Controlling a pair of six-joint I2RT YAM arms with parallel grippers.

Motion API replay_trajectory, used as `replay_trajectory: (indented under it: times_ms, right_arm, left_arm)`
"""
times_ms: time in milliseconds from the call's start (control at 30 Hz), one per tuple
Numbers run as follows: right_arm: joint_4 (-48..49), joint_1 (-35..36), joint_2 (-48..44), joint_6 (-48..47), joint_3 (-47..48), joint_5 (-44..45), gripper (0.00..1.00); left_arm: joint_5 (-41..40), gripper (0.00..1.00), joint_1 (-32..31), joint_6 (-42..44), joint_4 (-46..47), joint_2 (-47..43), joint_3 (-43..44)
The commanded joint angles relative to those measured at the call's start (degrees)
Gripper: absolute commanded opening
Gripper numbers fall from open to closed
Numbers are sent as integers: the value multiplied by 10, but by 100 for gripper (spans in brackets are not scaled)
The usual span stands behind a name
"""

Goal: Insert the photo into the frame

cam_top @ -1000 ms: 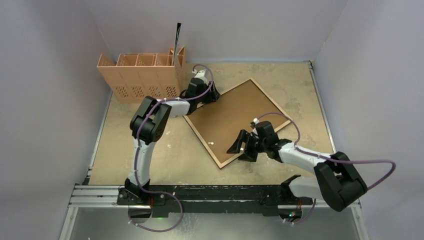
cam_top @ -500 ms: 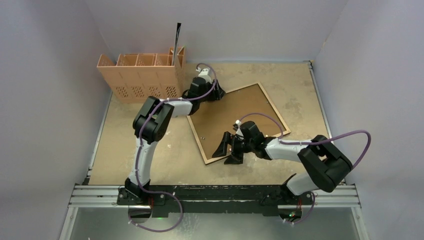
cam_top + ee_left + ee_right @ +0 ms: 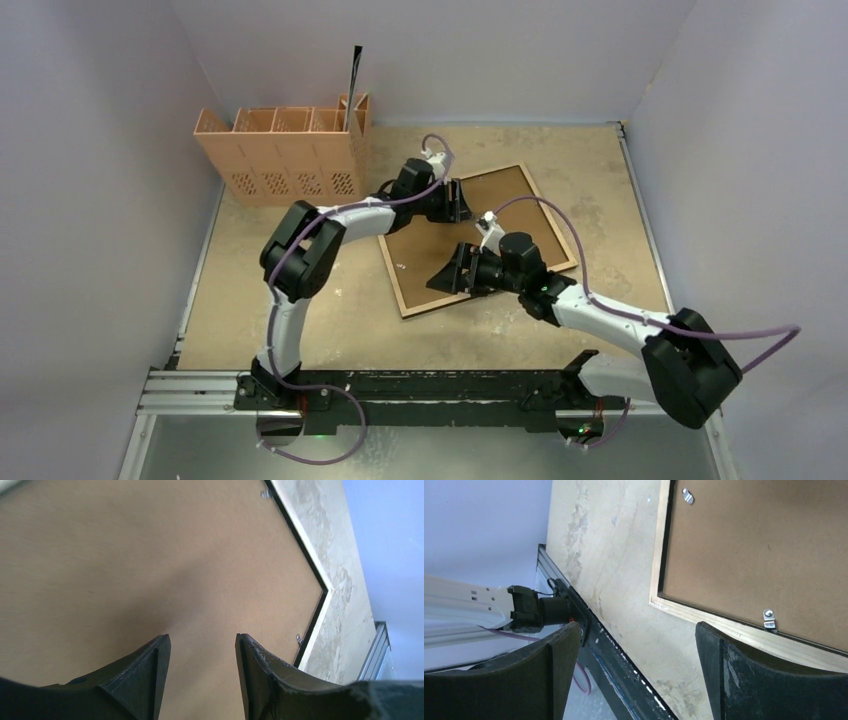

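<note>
The frame (image 3: 425, 308) lies face down on the table, its light wood back rim up, with the brown backing board (image 3: 510, 205) set in it. The photo is hidden. My left gripper (image 3: 462, 203) is open and empty over the board's far left part; in its wrist view (image 3: 202, 640) the board (image 3: 150, 555) fills the picture, with the frame's rim (image 3: 320, 610) at right. My right gripper (image 3: 445, 279) is open and empty above the frame's near left part. In its wrist view (image 3: 636, 630) the wood rim (image 3: 656, 555), the board (image 3: 764, 545) and a metal turn clip (image 3: 768, 618) show.
A peach-coloured slotted rack (image 3: 285, 150) stands at the back left with a thin dark sheet (image 3: 354, 85) upright in its right slot. The black rail (image 3: 430, 385) runs along the near edge. Walls close in on both sides and behind.
The frame with its board has turned, its near corner swinging toward the left. My right gripper moved up and left with it. My left gripper moved right, over the board.
</note>
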Motion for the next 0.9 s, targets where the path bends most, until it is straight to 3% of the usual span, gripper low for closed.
replay_trajectory:
  times_ms: [0, 167, 300, 600, 867]
  right_arm:
    - [-40, -2, -43, -45, 8, 47, 86]
    - [-70, -2, -58, -29, 37, 156, 83]
    - [-46, -3, -19, -15, 62, 193, 79]
    - [13, -3, 183, -25, 171, 111, 48]
    - [30, -2, 300, -19, 244, 64, 40]
  left_arm:
    - [-37, 53, 15, 17, -26, -102, -12]
    - [-135, 53, 19, 12, -44, -193, -93]
    - [-231, 53, 19, -8, -60, -260, -173]
    - [-339, 47, 25, -94, -82, -385, -357]
    - [-317, 38, 38, -118, -67, -401, -421]
